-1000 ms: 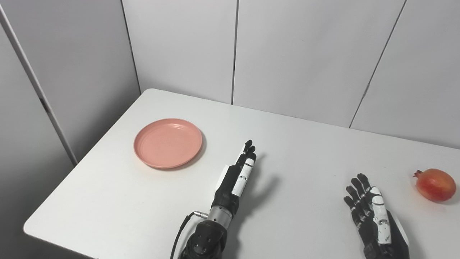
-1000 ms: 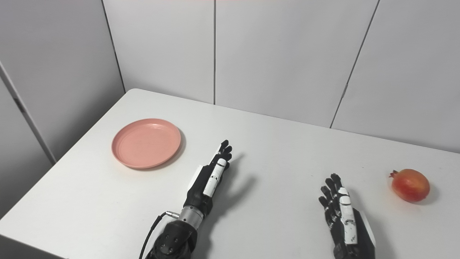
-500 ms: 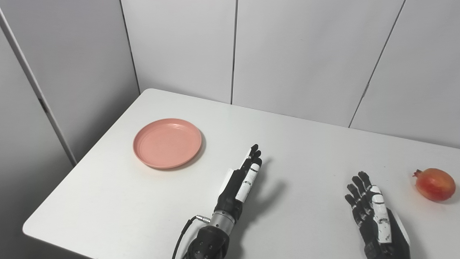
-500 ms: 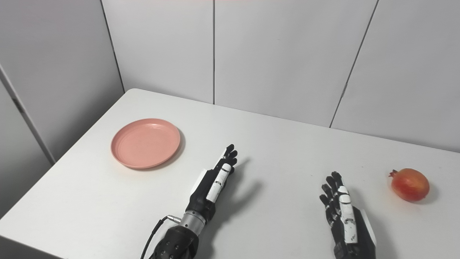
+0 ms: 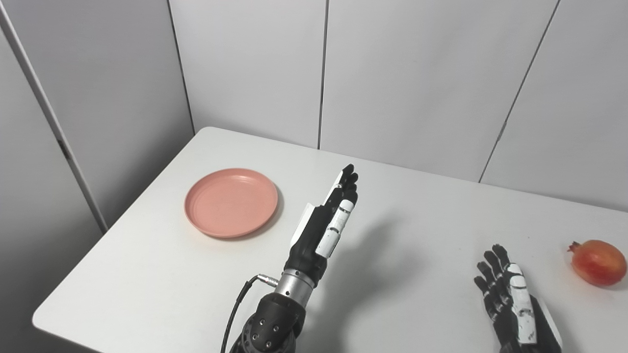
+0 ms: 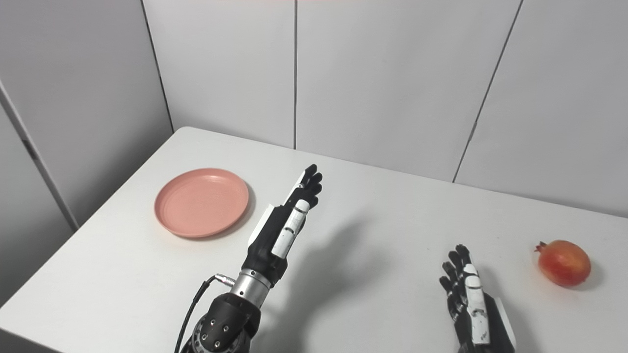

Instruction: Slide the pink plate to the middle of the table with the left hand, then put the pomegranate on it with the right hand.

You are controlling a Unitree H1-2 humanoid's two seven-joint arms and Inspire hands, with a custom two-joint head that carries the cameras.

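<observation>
Pink and round, the shallow plastic plate [image 5: 231, 203] lies flat on the left part of the white table [image 5: 402, 206], near the table's left edge and apart from everything else, with faint concentric rings showing in its well. Just to its right, the black and white left hand [image 5: 326, 220] is raised above the tabletop with its fingers [image 5: 348, 179] straight, pressed side by side and pointing toward the far wall; it holds nothing and touches neither the plate nor the table, and its soft shadow falls on the bare surface to its right. A silver wrist collar [image 5: 294, 284] joins the hand to the dark forearm, and a thin black cable [image 5: 235, 309] loops out from that collar toward the bottom edge. Well across the table, near its right side, the red-orange pomegranate [image 5: 597, 263] rests on the surface with its small crown turned to the left. The black and white right hand [image 5: 512, 301] sits low at the bottom right, palm facing left, close to the tabletop, its fingers slightly spread and empty, near the fruit but clearly apart from it. Between the two hands the middle of the table is plain white. Behind the table stand pale grey wall panels [image 5: 412, 73] divided by dark vertical seams.
</observation>
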